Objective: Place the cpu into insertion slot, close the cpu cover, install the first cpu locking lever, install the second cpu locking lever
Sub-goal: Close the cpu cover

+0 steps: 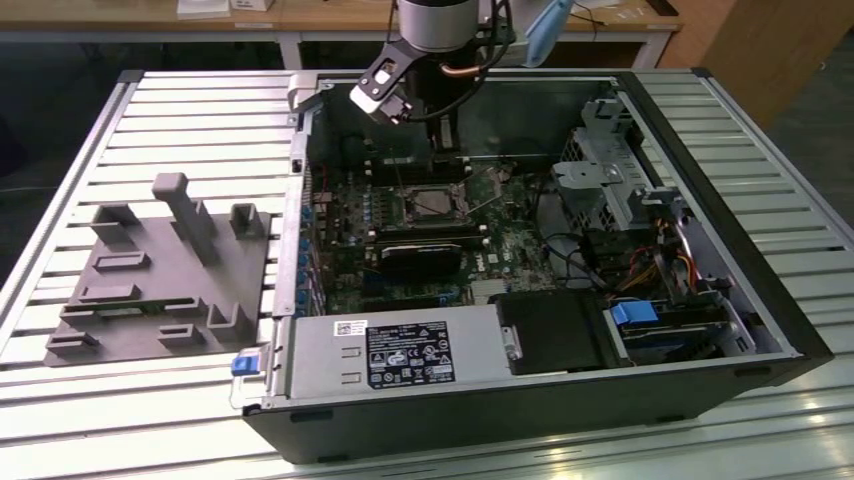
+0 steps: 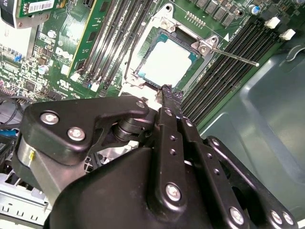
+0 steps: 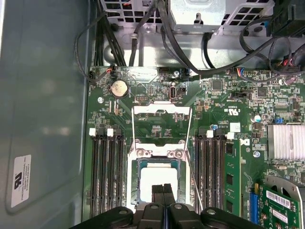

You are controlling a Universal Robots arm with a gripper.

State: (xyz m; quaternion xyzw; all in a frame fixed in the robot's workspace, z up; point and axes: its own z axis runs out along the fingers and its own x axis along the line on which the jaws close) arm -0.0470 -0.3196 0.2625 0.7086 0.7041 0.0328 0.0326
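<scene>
The cpu (image 3: 153, 185) lies flat in the insertion slot (image 3: 135, 191), its pale silver face up; it is seen again as the cpu (image 2: 167, 61) in the insertion slot (image 2: 143, 74). The cpu cover (image 3: 162, 110) stands swung open beyond the socket's hinge. Two thin locking levers stick out unlatched, one lever (image 3: 194, 177) on each side, and a lever (image 2: 236, 56) juts over the memory slots. My gripper (image 3: 163, 192) is shut and holds nothing, its tips just above the chip's near edge. In the exterior view the gripper (image 1: 447, 150) hangs over the slot (image 1: 430, 203).
Long black memory slots (image 3: 108, 176) flank the socket on both sides. Cables (image 3: 181, 52) and a drive cage crowd the board's far end. The case wall (image 3: 43, 119) runs close by. A grey fixture block (image 1: 160, 270) sits on the slatted table at the exterior view's left.
</scene>
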